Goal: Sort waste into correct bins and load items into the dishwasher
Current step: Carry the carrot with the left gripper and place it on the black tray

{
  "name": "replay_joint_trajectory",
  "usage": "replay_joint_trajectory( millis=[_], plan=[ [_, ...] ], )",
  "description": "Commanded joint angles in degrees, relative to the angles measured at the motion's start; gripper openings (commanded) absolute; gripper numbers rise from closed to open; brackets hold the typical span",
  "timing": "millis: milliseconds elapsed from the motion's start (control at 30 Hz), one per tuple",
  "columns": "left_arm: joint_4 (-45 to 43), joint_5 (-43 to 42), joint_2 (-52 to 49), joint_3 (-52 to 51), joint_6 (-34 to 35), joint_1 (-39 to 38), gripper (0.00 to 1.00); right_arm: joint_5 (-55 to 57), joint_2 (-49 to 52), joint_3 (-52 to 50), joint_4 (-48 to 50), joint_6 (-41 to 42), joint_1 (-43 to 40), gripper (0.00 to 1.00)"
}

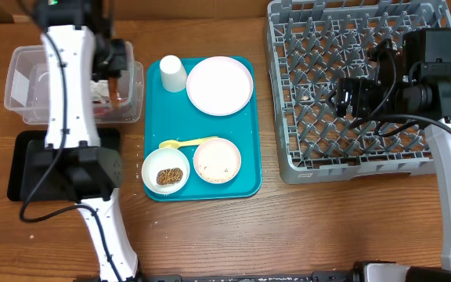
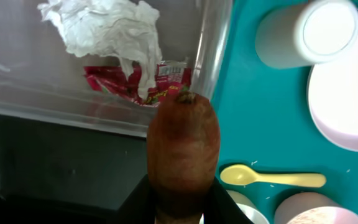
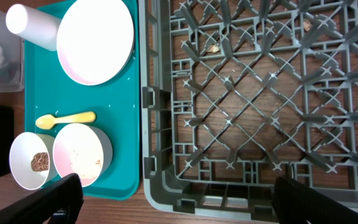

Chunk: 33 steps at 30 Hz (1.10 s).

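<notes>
The rack (image 1: 351, 47) fills the right side of the table, and the right claw (image 1: 341, 100) hangs over it. Only that claw's wrist view shows its fingers (image 3: 58, 198) spread wide with nothing between them.

From above, the teal tray (image 1: 249, 157) lies between the rack and the tub (image 1: 14, 86). It carries the plate (image 1: 219, 84), the rice bowl (image 1: 217, 160), the brown-bits bowl (image 1: 165, 172), the cup (image 1: 172, 73) and the spoon (image 1: 182, 143). The black tray (image 1: 26, 168) sits just in front of the tub, half under the left arm (image 1: 65, 94).

The left claw (image 1: 114, 77) is clamped on the carrot (image 2: 184, 146), over the tub's right end. Its wrist view alone shows the paper (image 2: 110, 31) and the wrapper (image 2: 135, 81) clearly, lying together in the tub. From above the arm covers most of them. In that wrist view the carrot hides the fingertips, and the bowls are cut off at the bottom edge.
</notes>
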State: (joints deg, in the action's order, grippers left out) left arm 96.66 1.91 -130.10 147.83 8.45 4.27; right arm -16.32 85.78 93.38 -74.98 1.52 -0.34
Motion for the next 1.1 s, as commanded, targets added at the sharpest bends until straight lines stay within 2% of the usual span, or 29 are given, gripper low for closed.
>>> replay_joint_trajectory(
  millis=[0, 67, 133, 300, 400, 633, 700, 833, 933, 967, 1067],
  plan=[
    [0.2, -3.1, 9.7, -0.5, 3.4, -0.2, 0.04, -0.5, -0.4, 0.0, 0.3, 0.2, 0.3, 1.00],
    [0.2, 0.0, 14.2, -3.5, 4.0, -0.2, 0.04, -0.5, -0.4, 0.0, 0.3, 0.2, 0.3, 1.00],
    [0.2, 6.1, 19.5, -9.1, 7.4, 0.0, 0.04, -0.5, -0.4, 0.0, 0.3, 0.2, 0.3, 1.00],
    [0.1, 18.8, 30.4, -26.5, 22.9, 2.5, 0.04, -0.5, -0.4, 0.0, -0.1, 0.2, 0.3, 1.00],
    [-1.9, 22.7, 34.9, -37.4, 31.7, 5.8, 0.04, -0.5, -0.4, 0.0, -0.4, 0.2, 0.3, 1.00],
    [-14.0, 23.1, 38.7, -59.8, 45.5, 14.4, 0.04, -0.5, -0.4, 0.0, -0.4, 0.2, 0.3, 1.00],
    [-20.1, 22.9, 38.6, -65.7, 48.1, 16.4, 0.04, -1.0, -0.4, 0.0, -0.4, 0.2, 0.3, 1.00],
    [-34.8, 19.4, 38.6, -76.1, 48.6, 19.0, 0.04, -2.0, -0.4, 0.0, -0.3, 0.2, 0.3, 1.00],
    [-42.2, 17.5, 38.6, -82.0, 48.6, 19.4, 0.05, -2.0, -0.4, 0.0, -0.6, 0.2, 0.3, 1.00],
    [-43.8, 17.5, 38.6, -83.5, 48.6, 19.4, 0.08, -2.1, -0.4, 0.0, -0.7, 0.3, 0.3, 1.00],
    [-48.2, 17.5, 38.6, -87.0, 48.6, 19.3, 0.34, -2.0, -0.4, 0.0, -0.8, 0.7, 0.3, 1.00]
  ],
)
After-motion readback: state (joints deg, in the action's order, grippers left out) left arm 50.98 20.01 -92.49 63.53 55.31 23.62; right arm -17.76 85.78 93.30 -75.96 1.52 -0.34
